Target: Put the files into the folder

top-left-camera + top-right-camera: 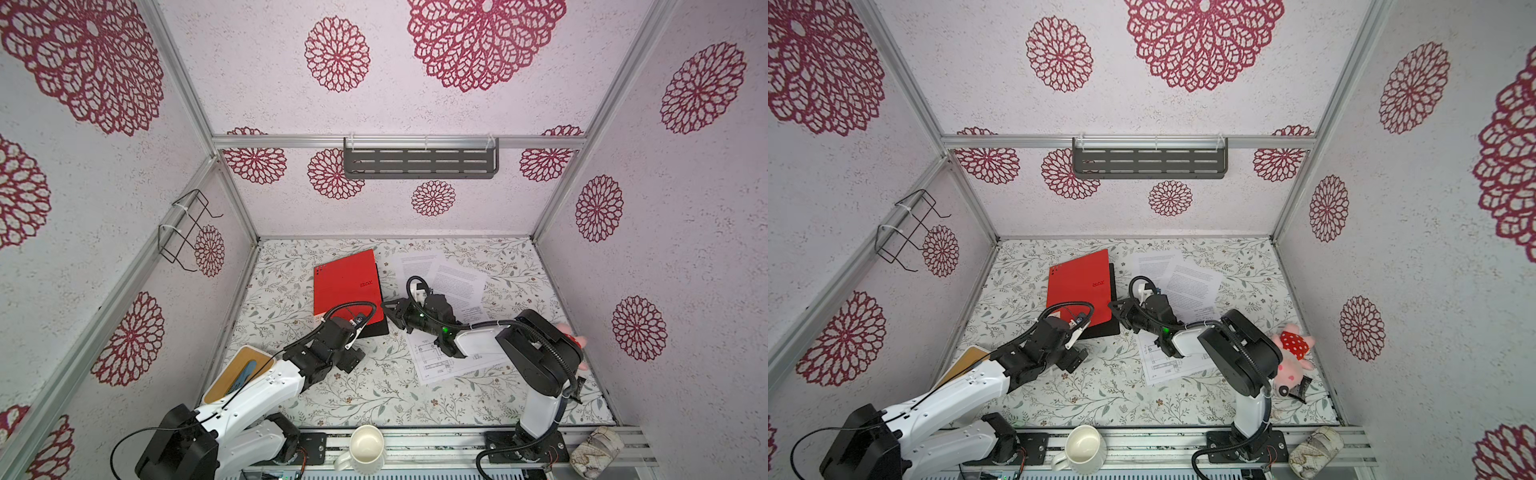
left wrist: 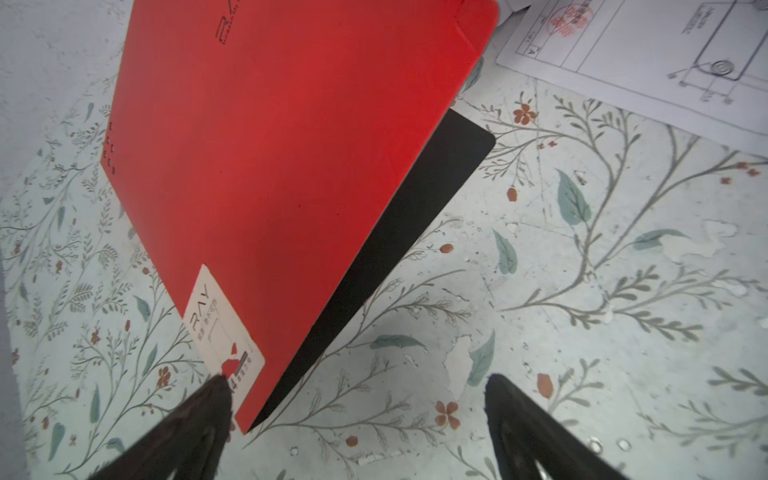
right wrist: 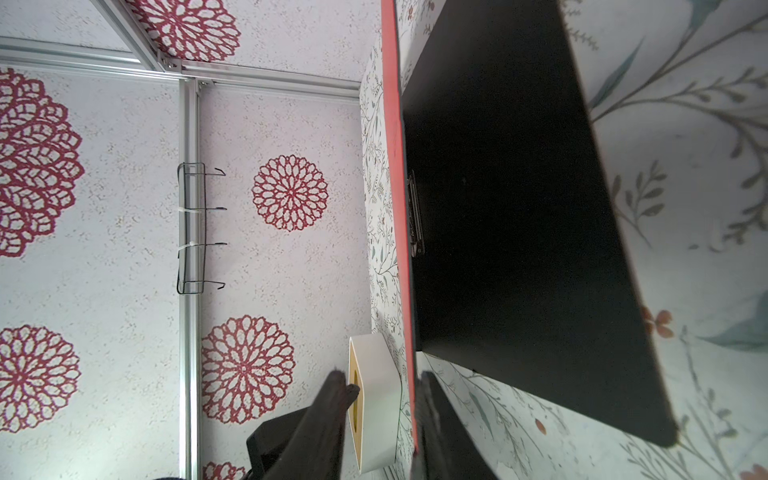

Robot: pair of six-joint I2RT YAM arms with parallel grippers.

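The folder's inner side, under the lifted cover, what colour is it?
Black. The folder shows its plain black inside best in the right wrist view; the outer cover is red.

Red folder [image 1: 1080,286] part-opened on floral tabletop [image 1: 1100,386], right gripper [image 1: 1116,309] at its lifted cover's edge, left gripper [image 1: 1077,332] near its front corner, files [image 1: 1187,286] beside it, pink plush [image 1: 1292,353] at right, mug [image 1: 1082,449] on front rail.

The folder [image 1: 347,286] lay left of centre on the table [image 1: 365,390] in both top views, its cover raised above its lower panel [image 1: 376,330]. The files [image 1: 453,282] lay to its right, two sheets [image 1: 1183,278] overlapping toward the back, the drawing sheet [image 1: 436,361] nearer the lower frame edge. A mug [image 1: 365,449] stood at bottom centre.
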